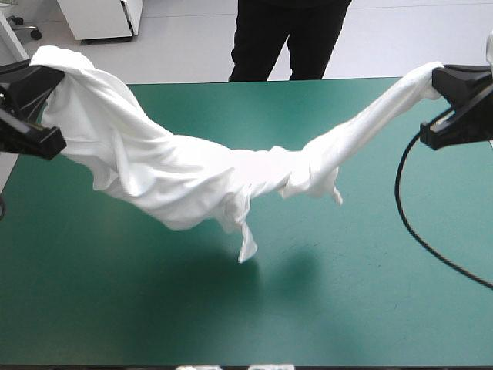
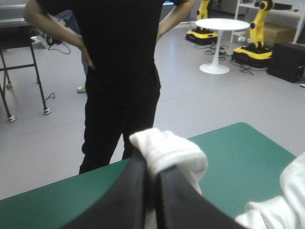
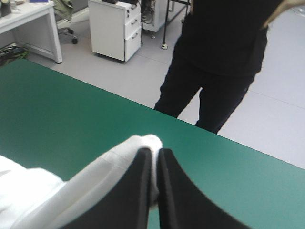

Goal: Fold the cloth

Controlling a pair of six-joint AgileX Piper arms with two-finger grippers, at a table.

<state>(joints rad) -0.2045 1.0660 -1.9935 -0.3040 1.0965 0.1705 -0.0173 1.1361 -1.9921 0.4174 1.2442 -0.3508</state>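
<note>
We hold the white, short-sleeved fabric T-shirt (image 1: 192, 173) lifted above the teal-green-covered worktop (image 1: 370, 301), strung across the upper half of the frame. Our left jaws, at the upper left edge, are clenched on one bunched end. Our right jaws, at the upper right edge, are clenched on the other, a narrow twisted strand. The middle sags toward the frame's centre, and a loose tail hangs lowest; we cannot tell whether its tip touches the cover.
</note>
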